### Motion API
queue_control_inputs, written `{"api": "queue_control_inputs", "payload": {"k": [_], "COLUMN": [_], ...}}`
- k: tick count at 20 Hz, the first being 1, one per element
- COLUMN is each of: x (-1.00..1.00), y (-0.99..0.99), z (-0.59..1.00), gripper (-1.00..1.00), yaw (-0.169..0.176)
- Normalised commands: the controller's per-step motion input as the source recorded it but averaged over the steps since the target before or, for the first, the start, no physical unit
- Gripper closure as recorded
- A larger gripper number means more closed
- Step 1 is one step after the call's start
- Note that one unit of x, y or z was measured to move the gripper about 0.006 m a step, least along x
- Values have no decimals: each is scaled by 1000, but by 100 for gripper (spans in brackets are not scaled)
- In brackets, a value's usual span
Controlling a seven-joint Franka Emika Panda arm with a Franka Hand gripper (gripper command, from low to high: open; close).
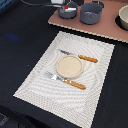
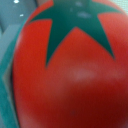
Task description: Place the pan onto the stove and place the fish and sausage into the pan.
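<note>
Dark, near-black worktop (image 1: 20, 45) in the exterior view, with a pale striped placemat (image 1: 45, 87) laid slantwise across the middle. On the placemat, a round cream plate (image 1: 69, 66), flanked by a knife (image 1: 80, 57) and a fork (image 1: 65, 80), both orange-handled, each just beside the plate's rim. Along the far edge, toward the exterior view's right, the pinkish-brown stove (image 1: 102, 25). On the stove, the small dark pan (image 1: 68, 11) with a thin handle running off toward the exterior view's left, and in it a bright red lump, the tomato (image 1: 67, 7), beside something small and white. Just next to the pan, a larger grey pot (image 1: 91, 13); at the right border, part of a pale bowl (image 1: 123, 19). Wrist view filled by a blurred red tomato-like object (image 2: 70, 80) with a green star-shaped top. Claw just visible at the top edge of the exterior view; open or closed, cannot tell.
</note>
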Motion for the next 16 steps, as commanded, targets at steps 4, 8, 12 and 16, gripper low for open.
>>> {"api": "queue_control_inputs", "payload": {"k": [4,8,12,16], "x": [15,0,-24,79], "y": [877,628,401,251], "z": [-121,-302,-414,-73], "gripper": [100,100,100,-100], "yaw": [0,0,0,0]}}
